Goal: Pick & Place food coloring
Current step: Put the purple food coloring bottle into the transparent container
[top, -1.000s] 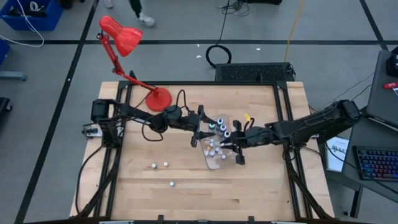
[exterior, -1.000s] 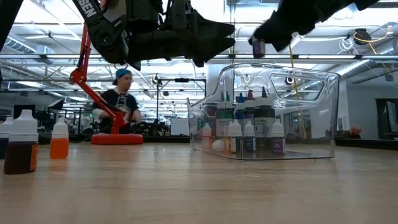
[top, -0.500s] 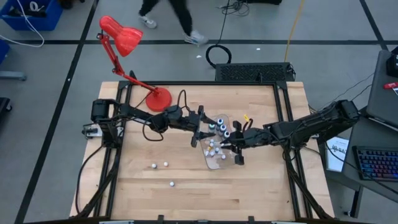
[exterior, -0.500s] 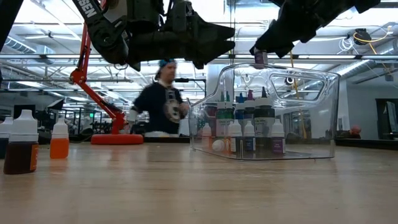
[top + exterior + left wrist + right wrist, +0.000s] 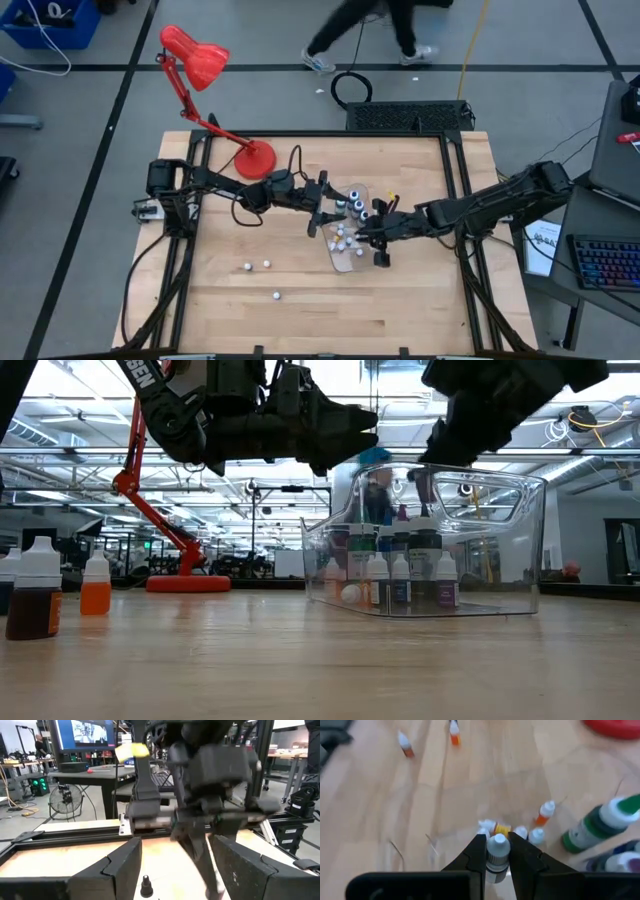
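A clear plastic tray point(image 5: 351, 262) stands on the wooden table and holds several little food coloring bottles point(image 5: 400, 575); among them is a taller green-topped one point(image 5: 600, 825). My right gripper point(image 5: 366, 236) is over the tray, shut on one small white-capped bottle point(image 5: 497, 851). In the low view that bottle point(image 5: 425, 482) is level with the tray's rim. My left gripper point(image 5: 326, 208) hovers open and empty over the tray's left edge; it also shows in the left wrist view point(image 5: 175, 845). My right gripper pinches the small bottle between its two fingers point(image 5: 478, 851), on the sides just below the white cap point(image 5: 498, 844). The fingers slant down from the table's right side. The bottle stands upright, lifted clear, above the bottles in the tray.
Three loose little bottles point(image 5: 262, 274) lie on the table at the near left; the low view shows a brown one point(image 5: 33, 600) and an orange one point(image 5: 95, 585). A red desk lamp point(image 5: 254, 158) stands at the far left. A person walks beyond the table's far edge.
My right gripper has gone down and a little toward the table's left with the small bottle, from above the tray's rim to the level of its rim. The bottle has stayed upright. A person has walked past beyond the far edge.
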